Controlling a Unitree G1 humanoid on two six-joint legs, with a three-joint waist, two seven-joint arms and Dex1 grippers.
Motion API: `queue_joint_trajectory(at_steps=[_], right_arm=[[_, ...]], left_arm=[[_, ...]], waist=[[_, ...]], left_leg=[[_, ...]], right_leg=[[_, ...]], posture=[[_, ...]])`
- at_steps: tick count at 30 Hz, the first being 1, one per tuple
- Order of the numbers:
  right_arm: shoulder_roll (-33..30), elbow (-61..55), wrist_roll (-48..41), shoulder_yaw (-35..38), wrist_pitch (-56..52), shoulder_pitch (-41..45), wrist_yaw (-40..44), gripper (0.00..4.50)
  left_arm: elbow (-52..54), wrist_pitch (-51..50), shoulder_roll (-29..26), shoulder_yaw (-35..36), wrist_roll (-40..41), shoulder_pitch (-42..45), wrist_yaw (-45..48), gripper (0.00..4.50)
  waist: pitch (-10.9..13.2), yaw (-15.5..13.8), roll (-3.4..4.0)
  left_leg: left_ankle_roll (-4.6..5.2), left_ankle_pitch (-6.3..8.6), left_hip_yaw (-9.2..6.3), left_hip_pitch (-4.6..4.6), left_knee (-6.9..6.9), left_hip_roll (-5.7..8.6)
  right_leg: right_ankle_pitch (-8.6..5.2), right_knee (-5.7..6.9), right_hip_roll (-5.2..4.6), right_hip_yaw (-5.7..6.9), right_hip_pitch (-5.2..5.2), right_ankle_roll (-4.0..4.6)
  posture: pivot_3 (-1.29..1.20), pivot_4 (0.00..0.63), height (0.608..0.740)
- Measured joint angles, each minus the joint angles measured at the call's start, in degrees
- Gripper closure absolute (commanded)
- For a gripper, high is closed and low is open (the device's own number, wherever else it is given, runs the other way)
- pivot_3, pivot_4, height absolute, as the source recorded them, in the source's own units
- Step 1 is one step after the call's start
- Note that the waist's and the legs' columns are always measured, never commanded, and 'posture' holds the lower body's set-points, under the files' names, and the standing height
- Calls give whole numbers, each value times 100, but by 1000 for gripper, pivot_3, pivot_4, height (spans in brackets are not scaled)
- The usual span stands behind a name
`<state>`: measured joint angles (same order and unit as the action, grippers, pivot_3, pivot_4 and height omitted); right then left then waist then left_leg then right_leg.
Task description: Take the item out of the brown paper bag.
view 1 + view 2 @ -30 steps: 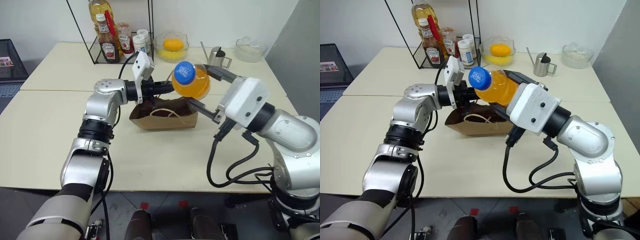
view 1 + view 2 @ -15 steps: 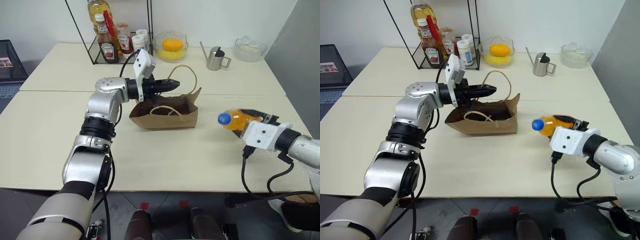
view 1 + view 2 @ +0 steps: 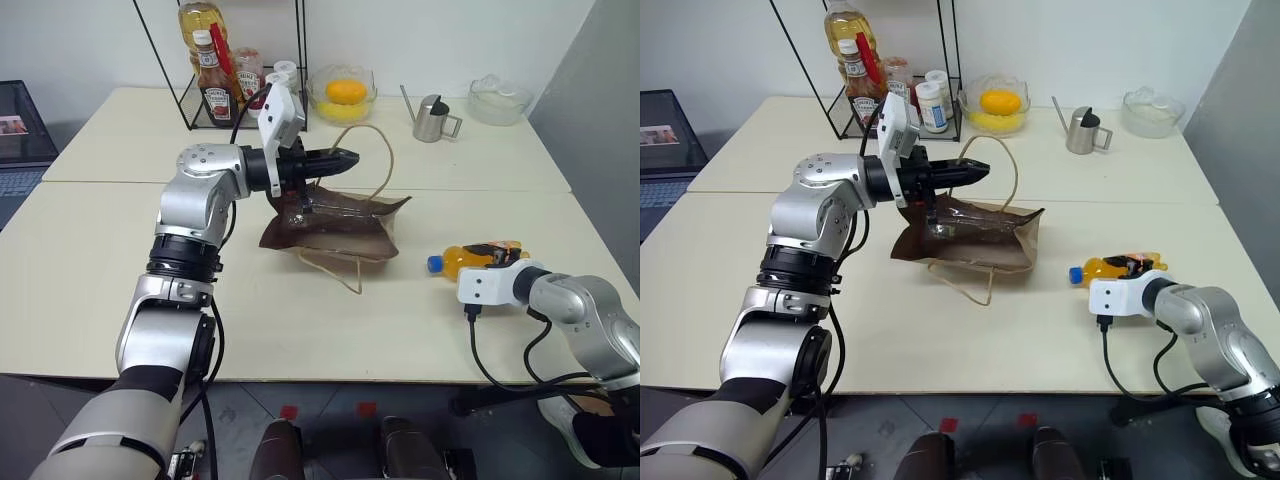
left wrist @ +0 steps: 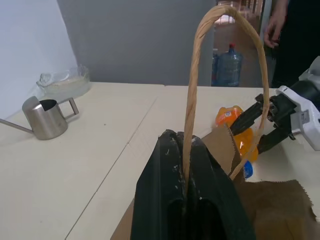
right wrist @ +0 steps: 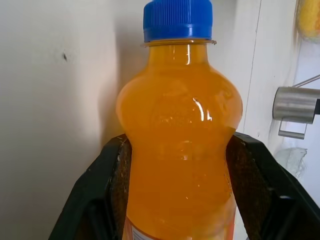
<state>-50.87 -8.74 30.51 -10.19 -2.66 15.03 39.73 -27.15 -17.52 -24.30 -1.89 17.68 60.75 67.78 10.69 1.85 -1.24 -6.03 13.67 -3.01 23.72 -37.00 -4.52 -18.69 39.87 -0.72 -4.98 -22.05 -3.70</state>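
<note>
Now my right tool [image 3: 1130, 266] grips the item [image 3: 470, 259], the small bottle of orange drink with the blue cap [image 5: 177, 19], and it lies on its side low over the tabletop [image 3: 90, 260], well apart from the brown paper bag [image 3: 340, 225] on the side of my right arm, with the cap pointing toward the bag. In the right wrist view my two fingers [image 5: 112, 187] press the round belly of the bottle from both sides, below its widest part. I judge that the taking out itself is done and what is left is to set the bottle down. The danger is that a round bottle on its side can roll when I let go, and the edge of the tabletop is not far from it on the side away from the bag. I cannot tell if the bottle already touches the tabletop, so an early release could also drop it. My left tool [image 3: 345, 157] is closed on a cord handle [image 4: 192, 100] of the bag and holds it above the bag; the bag hangs tilted, partly lifted, and its other handle [image 3: 335, 270] lies loose on the tabletop in front of it. If I pull higher, the thin cord may tear from the paper, and if I open suddenly the bag may fall and slide toward the wire rack [image 3: 215, 60] with sauce bottles [image 3: 212, 85] behind it.
</note>
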Motion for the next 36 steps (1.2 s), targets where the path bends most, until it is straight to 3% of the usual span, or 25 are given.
queue_joint_trajectory(at_steps=[5, 6, 16, 24, 36], right_arm=[[145, -44, -34, 47, -235, -2, 43, 114], [141, -84, -42, 81, -281, -5, 68, 43], [-37, -1019, -815, 635, -429, -542, 668, 43], [243, -2771, -3054, 1517, -1453, -245, 1273, 43], [488, -3300, -4461, 1524, -3525, 945, 912, 0]], left_arm=[[132, -80, -16, 1, 11, -82, -80, 4500], [156, -85, -17, 1, 14, -97, -83, 4500], [182, -86, -42, 6, 18, -126, -96, 4500], [-525, 231, -25, 29, -121, 215, -428, 4500], [-2243, 1484, -30, -1, -685, 998, -733, 760]], waist=[[-1, -1, -1], [-1, -2, 0], [0, -12, 0], [0, -13, 0], [0, -9, 0]], left_leg=[[2, 1, 0, -4, 2, 0], [2, 1, 0, -4, 3, 0], [4, 3, -2, -1, 5, 1], [6, 3, -5, -1, 2, 1], [17, 10, -7, 4, 4, 2]], right_leg=[[0, 1, 0, 0, 3, 0], [0, 0, 0, 0, 3, 0], [0, 0, 0, -2, 2, 1], [0, 3, 1, -1, 3, 1], [0, 2, 1, 2, -4, 1]], posture=[[0, 150, 740], [0, 150, 740], [0, 150, 740], [0, 150, 740], [0, 150, 740]])
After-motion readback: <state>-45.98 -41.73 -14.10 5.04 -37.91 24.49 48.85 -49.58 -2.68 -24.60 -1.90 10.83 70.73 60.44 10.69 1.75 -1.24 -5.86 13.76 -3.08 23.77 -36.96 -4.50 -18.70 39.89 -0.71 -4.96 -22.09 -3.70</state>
